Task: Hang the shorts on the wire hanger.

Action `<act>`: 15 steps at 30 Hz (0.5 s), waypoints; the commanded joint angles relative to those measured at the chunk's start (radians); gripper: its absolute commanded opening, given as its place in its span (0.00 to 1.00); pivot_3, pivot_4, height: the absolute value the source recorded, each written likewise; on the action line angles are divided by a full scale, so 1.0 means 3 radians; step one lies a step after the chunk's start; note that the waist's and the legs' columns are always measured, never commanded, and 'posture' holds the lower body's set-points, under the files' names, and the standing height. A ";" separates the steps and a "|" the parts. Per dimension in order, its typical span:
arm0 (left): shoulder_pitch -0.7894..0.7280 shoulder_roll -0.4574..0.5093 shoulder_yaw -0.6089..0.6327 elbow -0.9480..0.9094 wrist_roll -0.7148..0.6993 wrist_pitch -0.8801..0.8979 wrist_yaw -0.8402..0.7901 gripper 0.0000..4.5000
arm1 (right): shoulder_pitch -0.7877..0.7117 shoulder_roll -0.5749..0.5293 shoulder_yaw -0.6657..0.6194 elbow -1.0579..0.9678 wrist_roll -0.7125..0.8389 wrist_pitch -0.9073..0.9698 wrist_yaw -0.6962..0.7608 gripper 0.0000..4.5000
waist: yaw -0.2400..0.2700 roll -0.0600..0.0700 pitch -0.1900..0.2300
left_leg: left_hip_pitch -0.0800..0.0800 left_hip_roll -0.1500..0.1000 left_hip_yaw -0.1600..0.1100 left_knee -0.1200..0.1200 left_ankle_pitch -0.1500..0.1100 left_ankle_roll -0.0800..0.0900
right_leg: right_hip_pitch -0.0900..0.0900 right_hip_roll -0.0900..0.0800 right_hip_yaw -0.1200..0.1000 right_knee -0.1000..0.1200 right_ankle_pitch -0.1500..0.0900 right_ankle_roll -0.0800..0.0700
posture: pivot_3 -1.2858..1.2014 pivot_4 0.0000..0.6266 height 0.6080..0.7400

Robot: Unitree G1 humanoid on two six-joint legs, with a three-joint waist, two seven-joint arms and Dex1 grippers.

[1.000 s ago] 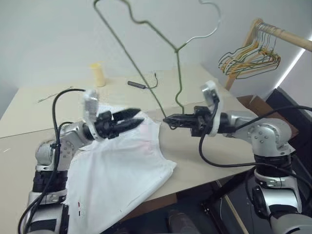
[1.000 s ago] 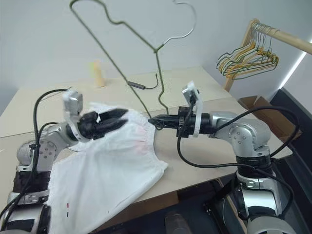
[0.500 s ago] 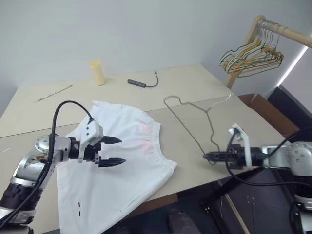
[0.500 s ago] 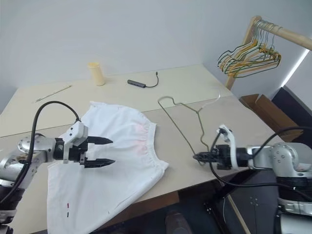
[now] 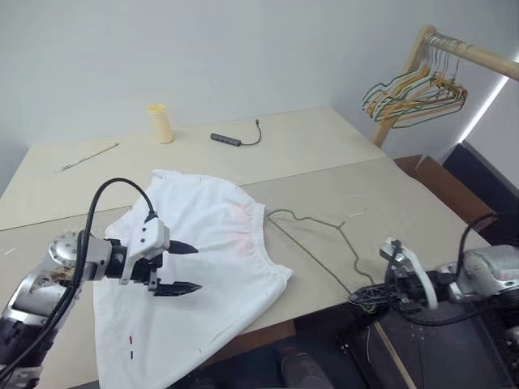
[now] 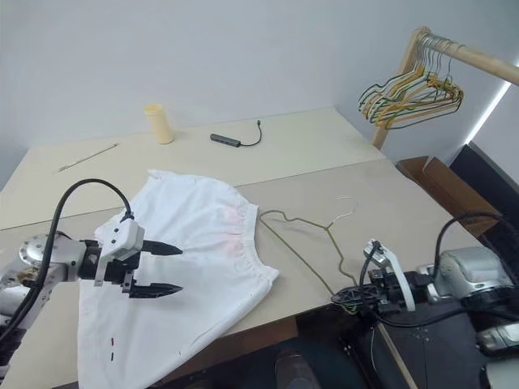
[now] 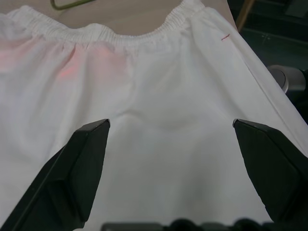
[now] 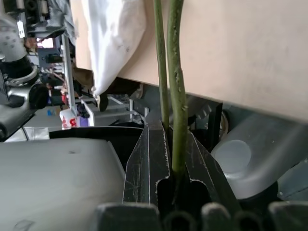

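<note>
My two head eyes looking forward and down over the table point(image 5: 340, 154), sharing one scene, my left wrist camera close above the shorts point(image 7: 159, 120), my right wrist camera tight along the wire hanger point(image 8: 174, 96) at the table's edge

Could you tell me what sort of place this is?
Probably a lab mock-up for laundry tasks: a plain tabletop with white shorts and a wire hanger, a wooden rail of coloured hangers, bare walls.
</note>
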 commanded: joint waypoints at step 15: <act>0.0162 0.0102 0.0188 -0.0163 -0.0025 -0.0020 0.0045 0.99 | -0.0375 0.0142 -0.0104 0.0589 -0.0391 -0.0317 0.0182 0.00 | 0.0092 0.0003 0.0002 | 0.0001 -0.0004 0.0001 0.0000 0.0000 0.0000 | 0.0001 -0.0003 -0.0001 0.0002 0.0011 -0.0017 | 0.43 0.00 1.00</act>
